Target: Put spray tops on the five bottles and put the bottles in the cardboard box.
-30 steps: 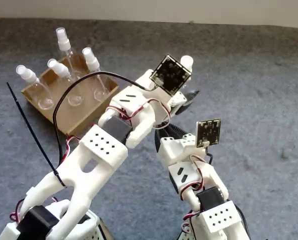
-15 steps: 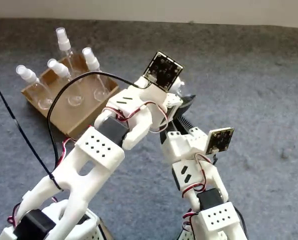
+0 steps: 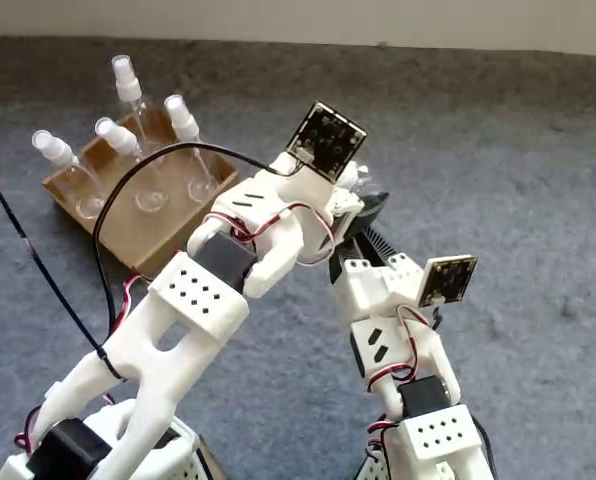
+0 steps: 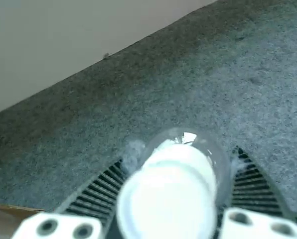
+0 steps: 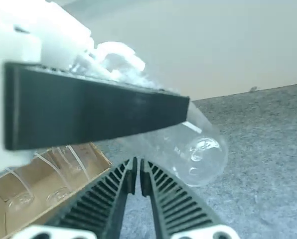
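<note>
At left, on the grey carpeted table [image 3: 518,150], we see the brown cardboard box [image 3: 163,232]. It holds four clear plastic bottles [image 3: 193,160], each capped with a white spray top [image 3: 178,112]. At centre, right of the box and outside it, the left gripper [image 4: 176,164] is clamped on the fifth clear bottle [image 4: 173,184], cap toward its wrist camera. Farther right, the right gripper [image 5: 136,167] has its jaws drawn together on nothing. The bottle's base lies just beside its tips; we cannot tell whether they touch.
</note>
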